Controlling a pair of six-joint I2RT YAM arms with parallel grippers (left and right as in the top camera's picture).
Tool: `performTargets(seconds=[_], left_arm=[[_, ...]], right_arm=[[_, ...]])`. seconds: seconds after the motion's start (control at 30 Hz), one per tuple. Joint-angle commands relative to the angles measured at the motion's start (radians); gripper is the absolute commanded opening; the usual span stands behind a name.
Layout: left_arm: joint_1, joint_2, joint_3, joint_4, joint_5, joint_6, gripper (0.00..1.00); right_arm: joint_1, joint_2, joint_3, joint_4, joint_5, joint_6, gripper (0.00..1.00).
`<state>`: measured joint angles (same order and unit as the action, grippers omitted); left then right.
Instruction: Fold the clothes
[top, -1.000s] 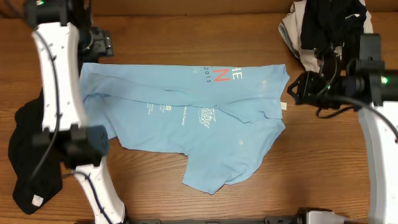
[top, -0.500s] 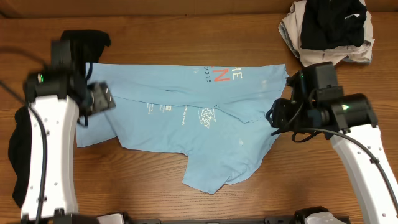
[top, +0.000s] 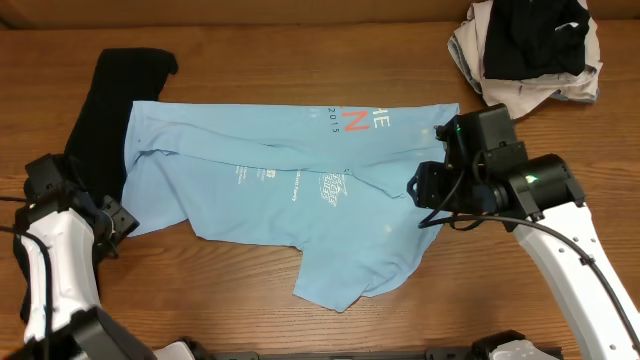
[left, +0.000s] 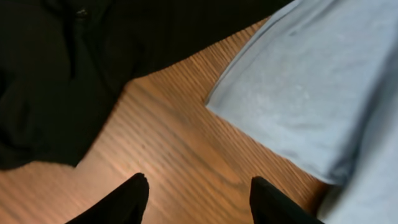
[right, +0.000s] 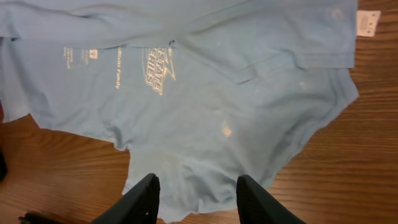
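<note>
The light-blue T-shirt (top: 300, 190) lies partly folded and rumpled on the table, its white and pink-red lettering near the far edge. It also shows in the right wrist view (right: 217, 106) and, as a corner, in the left wrist view (left: 311, 93). My left gripper (top: 120, 222) is open and empty over bare wood (left: 199, 193), just off the shirt's left edge. My right gripper (top: 418, 190) is open and empty above the shirt's right side (right: 198, 193). The long black garment (top: 110, 110) lies along the left, also in the left wrist view (left: 74, 62).
A pile of black and beige garments (top: 530, 50) sits at the far right corner. A white tag (right: 368, 23) sticks out at the shirt's right edge. Wooden table (top: 520, 300) shows around the shirt.
The left arm has swung from the far left corner to the near left, uncovering the black garment. The right arm has moved left over the shirt's right side. The shirt has not moved.
</note>
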<state>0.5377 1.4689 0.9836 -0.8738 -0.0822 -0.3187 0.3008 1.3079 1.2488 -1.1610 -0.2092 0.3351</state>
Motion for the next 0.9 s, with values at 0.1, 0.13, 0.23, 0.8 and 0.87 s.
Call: performTargets(seconds=[0.1, 0.13, 0.23, 0.8, 0.87], left_arm=[[0.005, 0.155, -0.013, 0.087, 0.032, 0.026, 0.51], [0.004, 0.179, -0.013, 0.098, 0.035, 0.026, 0.50], [0.004, 0.233, -0.013, 0.123, 0.035, 0.026, 0.49], [-0.009, 0.259, -0.013, 0.219, 0.019, 0.027, 0.47], [-0.020, 0.260, -0.014, 0.208, 0.028, 0.027, 0.47]], right_arm=[[0.050, -0.011, -0.001, 0.036, 0.007, 0.030, 0.43], [0.054, -0.008, -0.001, 0.043, 0.007, 0.030, 0.43], [0.060, 0.009, -0.001, 0.053, 0.006, 0.034, 0.44], [0.060, 0.065, -0.010, 0.048, 0.007, 0.032, 0.44], [0.060, 0.065, -0.016, 0.047, 0.006, 0.032, 0.44]])
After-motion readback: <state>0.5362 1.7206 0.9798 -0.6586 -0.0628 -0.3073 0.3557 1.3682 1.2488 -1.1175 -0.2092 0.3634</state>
